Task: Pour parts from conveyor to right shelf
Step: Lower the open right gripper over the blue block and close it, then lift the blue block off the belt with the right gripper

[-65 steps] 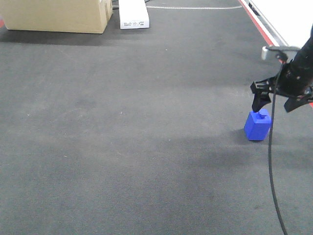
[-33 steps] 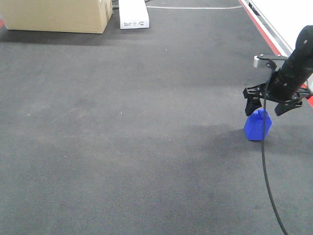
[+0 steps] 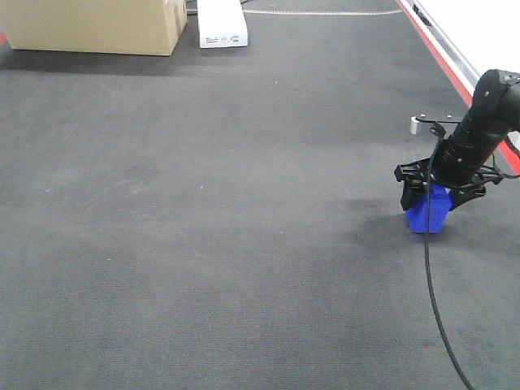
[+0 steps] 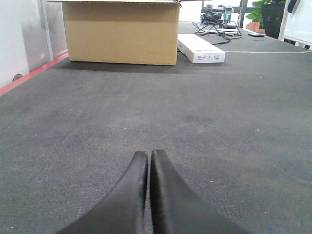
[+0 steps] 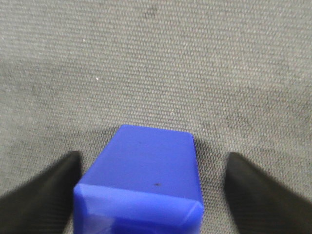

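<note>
The part, a small bright-blue block (image 3: 428,214), stands on the dark grey conveyor (image 3: 203,203) near its right edge. My right gripper (image 3: 435,197) is lowered over it, open, with one black finger on each side. In the right wrist view the block (image 5: 141,170) lies between the fingertips (image 5: 53,190), close to the left one and with a gap of belt showing before the right one. My left gripper (image 4: 148,154) hovers low over bare belt (image 4: 219,122) with its fingers pressed together and nothing between them. The right shelf is out of view.
A cardboard box (image 3: 97,24) and a flat white box (image 3: 221,24) sit at the far end of the belt. A red stripe (image 3: 431,41) runs along the right edge. A black cable (image 3: 429,284) hangs from the right arm down to the front.
My right gripper has come down and slightly left, from above the block to straddling it. The block has stayed in about the same place.
</note>
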Motion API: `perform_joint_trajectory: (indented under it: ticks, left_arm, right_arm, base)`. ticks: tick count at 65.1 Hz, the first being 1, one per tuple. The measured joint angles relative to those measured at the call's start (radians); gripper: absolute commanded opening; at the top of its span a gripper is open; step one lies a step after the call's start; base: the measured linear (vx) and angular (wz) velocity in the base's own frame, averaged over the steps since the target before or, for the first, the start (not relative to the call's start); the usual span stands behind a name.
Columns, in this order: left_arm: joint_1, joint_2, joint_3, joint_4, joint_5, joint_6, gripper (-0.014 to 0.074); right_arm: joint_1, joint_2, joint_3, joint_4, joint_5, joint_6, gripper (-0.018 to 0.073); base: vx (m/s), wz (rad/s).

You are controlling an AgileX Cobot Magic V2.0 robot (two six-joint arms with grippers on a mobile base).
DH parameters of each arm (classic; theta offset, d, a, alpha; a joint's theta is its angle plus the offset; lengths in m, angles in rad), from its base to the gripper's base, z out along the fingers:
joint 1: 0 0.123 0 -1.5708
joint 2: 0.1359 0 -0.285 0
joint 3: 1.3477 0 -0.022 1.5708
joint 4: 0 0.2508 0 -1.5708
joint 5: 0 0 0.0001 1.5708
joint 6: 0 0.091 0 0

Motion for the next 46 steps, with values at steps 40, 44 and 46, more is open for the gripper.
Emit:
perform_joint_trajectory:
  ticks: [40, 44, 46]
  left_arm:
    - [0.000, 0.000, 0.000, 0.000, 0.000, 0.000, -0.0006]
    - [0.000, 0.000, 0.000, 0.000, 0.000, 0.000, -0.0006]
    - [0.000, 0.000, 0.000, 0.000, 0.000, 0.000, -0.0006]
  right_arm:
    - [0.000, -0.206, 0.000, 0.022, 0.022, -0.017, -0.0009]
    - [0.000, -0.286, 0.010, 0.057, 0.019, -0.041, -0.0009]
    - [0.000, -0.324, 0.023, 0.077, 0.015, -0.054, -0.0008]
  base:
    - [0.00, 0.00]
    - [0.00, 0.00]
    - [0.00, 0.00]
